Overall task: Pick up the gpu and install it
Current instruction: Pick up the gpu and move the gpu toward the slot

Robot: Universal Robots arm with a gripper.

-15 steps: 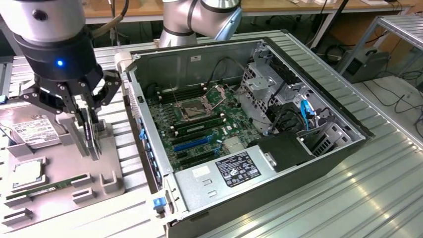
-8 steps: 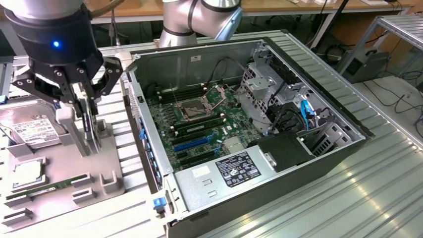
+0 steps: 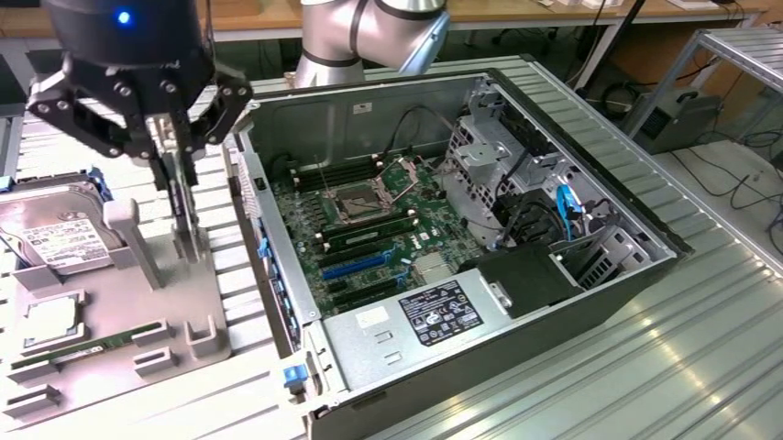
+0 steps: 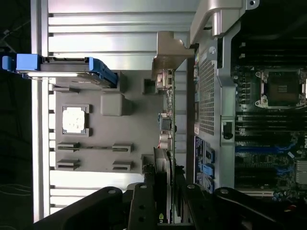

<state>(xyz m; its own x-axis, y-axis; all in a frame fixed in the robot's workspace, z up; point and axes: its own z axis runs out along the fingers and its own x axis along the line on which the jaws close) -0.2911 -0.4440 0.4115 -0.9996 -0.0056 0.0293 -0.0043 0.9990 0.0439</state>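
The gpu (image 3: 183, 215) is a thin dark card held on edge over the grey tray (image 3: 110, 284), at the exterior view's left. My gripper (image 3: 174, 170) is shut on its upper edge, one finger on each face. Its lower edge is well clear of the tray. In the wrist view the gpu (image 4: 169, 120) runs edge-on out from my gripper (image 4: 168, 191), with its pale metal bracket (image 4: 168, 52) at the far end. The open computer case (image 3: 367, 367) lies beside it, its motherboard (image 3: 367, 229) and blue slots (image 3: 355, 266) exposed.
On the tray lie a silver hard drive (image 3: 55, 234) with blue rails, a square processor chip (image 3: 49, 321) and a green memory stick (image 3: 86, 346). A grey post (image 3: 128, 238) stands next to the card. The case's side wall (image 3: 257, 229) rises between tray and motherboard.
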